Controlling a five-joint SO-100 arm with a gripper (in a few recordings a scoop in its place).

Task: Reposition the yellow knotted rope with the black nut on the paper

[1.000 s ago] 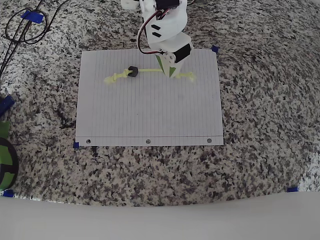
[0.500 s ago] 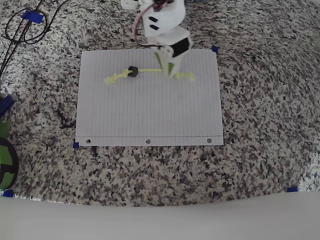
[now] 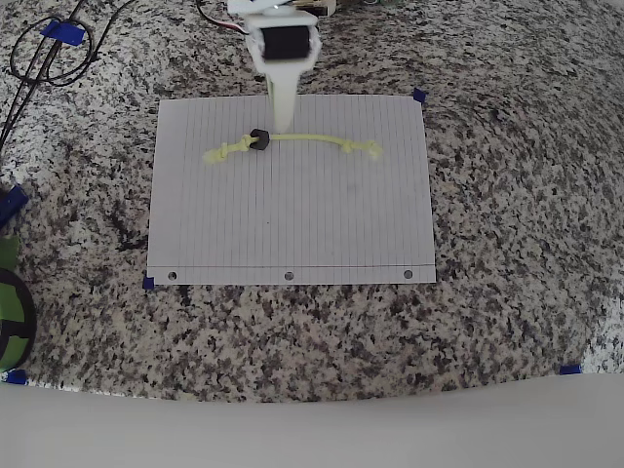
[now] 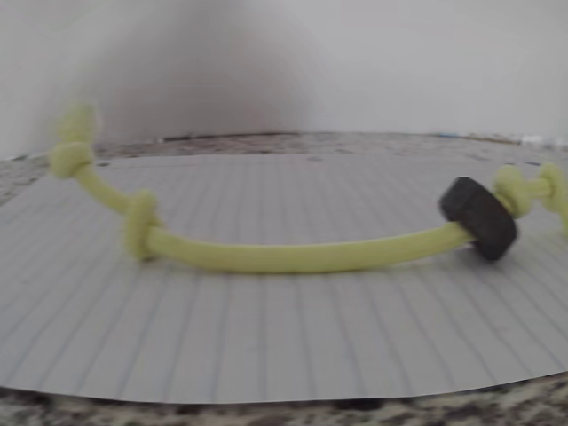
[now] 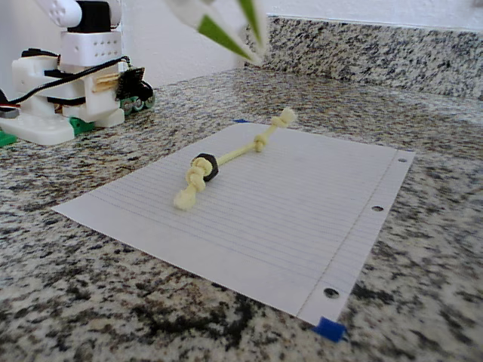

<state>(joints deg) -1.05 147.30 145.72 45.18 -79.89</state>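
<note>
Rope [image 3: 292,142] lies on the paper [image 3: 292,224], in its upper part in the overhead view, close to the edge nearest the arm's base. Its long axis runs left to right across the sheet, with a slight bow in the middle. The nut [image 3: 259,140] is threaded on toward the left end, just inside the left knot cluster; the right end carries a knot and a frayed tip.

Gripper [image 3: 282,109] is raised above the paper's top edge, well clear of the rope and not touching it. In the overhead view the rope lies just below the fingertips, with the nut slightly to their left. In the fixed view the green-tipped fingers [image 5: 219,30] hang high above the far end of the sheet, slightly apart and holding nothing.

The wrist view looks out low over the paper: rope seen broadside, nut [image 4: 479,218] at right, knots at left.

Judgement: the rope lies crosswise to the gripper's reach, so a descent straight forward would meet it near the nut. A pinch on the bare cord just right of the nut looks the easiest grasp; the nut may slide along the cord if the rope is lifted by one end.
</note>
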